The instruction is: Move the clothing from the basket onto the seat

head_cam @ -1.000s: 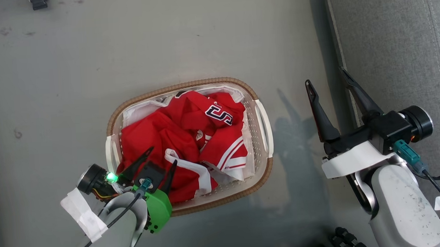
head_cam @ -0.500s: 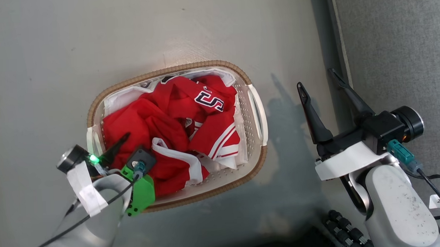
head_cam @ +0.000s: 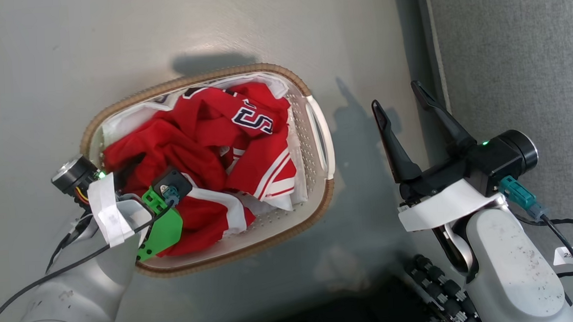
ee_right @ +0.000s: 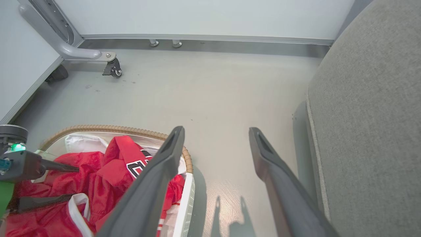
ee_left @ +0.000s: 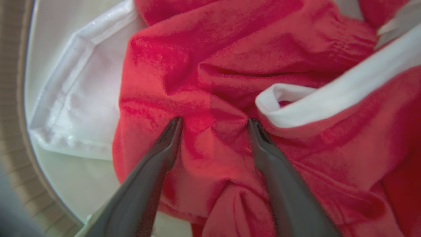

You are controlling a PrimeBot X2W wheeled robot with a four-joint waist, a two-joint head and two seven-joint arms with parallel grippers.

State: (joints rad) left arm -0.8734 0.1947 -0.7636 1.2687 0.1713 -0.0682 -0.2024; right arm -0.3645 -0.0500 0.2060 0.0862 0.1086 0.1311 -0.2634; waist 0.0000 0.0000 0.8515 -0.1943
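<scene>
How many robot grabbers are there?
2. The left gripper is down in the basket, jaws open around a fold of the red jersey. The right gripper hangs open above the floor, between the basket and the grey seat.

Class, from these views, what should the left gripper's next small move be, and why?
Probably shut the left gripper: its jaws stand open, tips pressed into a fold of the clothing inside the basket, so closing should pinch fabric for lifting.
</scene>
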